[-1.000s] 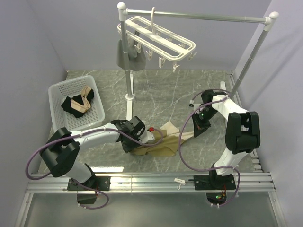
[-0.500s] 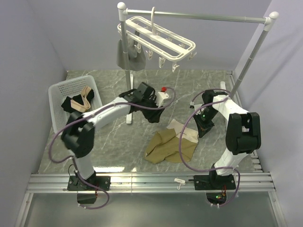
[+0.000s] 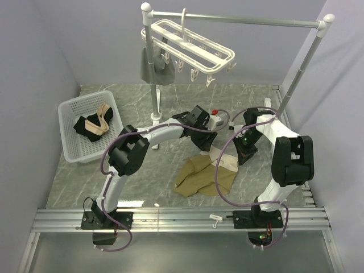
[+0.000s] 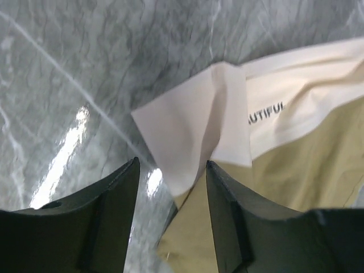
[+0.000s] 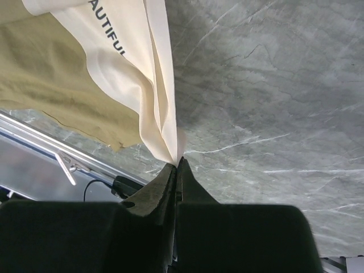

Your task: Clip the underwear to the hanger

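Observation:
The tan underwear (image 3: 202,175) lies crumpled on the marble table, its pale waistband (image 3: 226,162) toward the right. My right gripper (image 3: 242,156) is shut on the waistband's right end; in the right wrist view the pale band (image 5: 149,85) runs pinched into the closed tips (image 5: 177,162). My left gripper (image 3: 206,142) is open just above the waistband's far corner. In the left wrist view that pale folded corner (image 4: 190,128) lies between the spread fingers (image 4: 170,170), with tan fabric (image 4: 301,170) to the right. The white hanger (image 3: 190,48) hangs from the rail at the back.
A grey garment (image 3: 154,69) hangs clipped at the hanger's left end. The silver rail stand (image 3: 154,96) has its post behind my left arm and another post (image 3: 298,79) at the right. A white basket (image 3: 91,126) with black and beige cloth sits at the left.
My left arm let go of the underwear's left side, lifted away, then swung right to the waistband's far corner. The underwear settled slightly rightward. The right gripper stayed shut on the band.

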Robot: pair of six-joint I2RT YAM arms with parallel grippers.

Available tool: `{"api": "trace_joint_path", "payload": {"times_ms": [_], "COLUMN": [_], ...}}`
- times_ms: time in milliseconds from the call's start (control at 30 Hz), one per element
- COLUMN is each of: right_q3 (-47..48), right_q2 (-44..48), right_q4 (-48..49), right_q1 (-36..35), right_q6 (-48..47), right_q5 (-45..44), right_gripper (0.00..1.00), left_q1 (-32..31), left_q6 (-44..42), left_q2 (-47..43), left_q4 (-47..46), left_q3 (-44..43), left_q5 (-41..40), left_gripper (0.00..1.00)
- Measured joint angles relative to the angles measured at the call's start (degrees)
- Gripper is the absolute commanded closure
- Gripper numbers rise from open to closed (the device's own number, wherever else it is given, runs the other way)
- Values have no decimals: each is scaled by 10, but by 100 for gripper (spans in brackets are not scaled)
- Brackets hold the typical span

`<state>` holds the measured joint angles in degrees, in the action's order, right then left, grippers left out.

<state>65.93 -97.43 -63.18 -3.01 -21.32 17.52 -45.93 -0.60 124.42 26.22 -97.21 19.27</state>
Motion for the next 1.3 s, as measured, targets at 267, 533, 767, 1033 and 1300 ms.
{"api": "trace_joint_path", "payload": {"times_ms": [267,533,767,1033,1300], "right_q3": [0,0,-3,-18,37], "right_q2": [0,11,63,163,232], "right_q4": [3,4,16,27,-1], "right_q1": [3,3,10,13,-1], "right_q6": [0,2,-19,-66,-100], "right_q5": [2,1,-19,-9,25], "right_gripper": [100,100,100,100,100], "left_q1": [-12,-7,45,81,78], "left_q6": [33,42,26,-6,-43], "left_q2": [59,67,-107,-361,-527], "left_q4": [-7,-9,-4,-20,-50], "left_q3": [-51,-57,140,294,342], "left_q5": [-41,-72,-66,-31,-8], "left_gripper": [70,100,100,100,100]}}
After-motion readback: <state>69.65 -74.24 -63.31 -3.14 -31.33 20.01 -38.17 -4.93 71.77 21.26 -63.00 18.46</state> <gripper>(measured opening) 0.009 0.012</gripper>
